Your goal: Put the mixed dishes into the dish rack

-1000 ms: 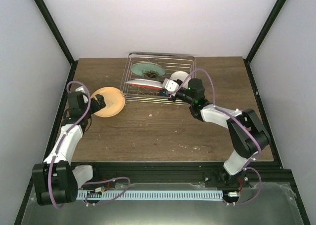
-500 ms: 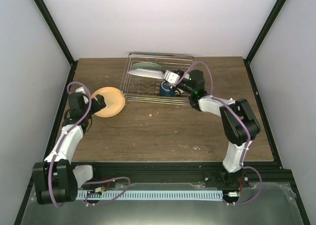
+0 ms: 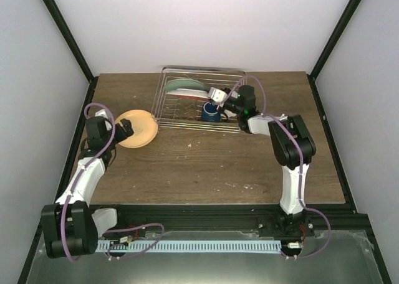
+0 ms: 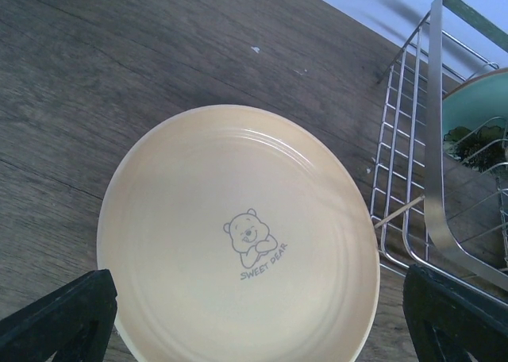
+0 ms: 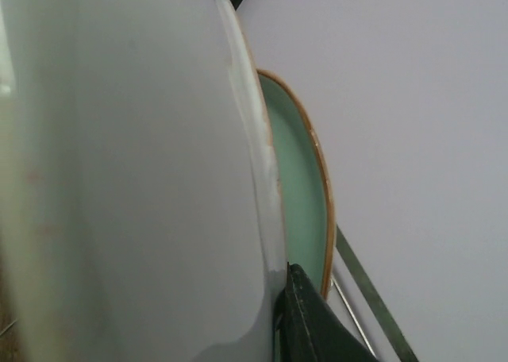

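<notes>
While my left fingers (image 4: pixel 59 318) stand spread wide well above the yellow plate (image 4: pixel 238 235), they hold nothing. That plate lies flat on the wooden surface (image 4: pixel 119 52), face up with a small bear drawn on it, just beside the left wall of the dish rack (image 4: pixel 432 179). My right fingers (image 5: pixel 317 322) are pinched almost closed on the rim of the red-rimmed plate (image 3: pixel 187 93), which is up on edge and tilted inside the rack, toward its far side. Close behind it stands the pale-green plate (image 5: pixel 300 179); whether the two touch I cannot tell. A dark blue mug (image 3: pixel 211 114) sits in the rack near its front wall.
</notes>
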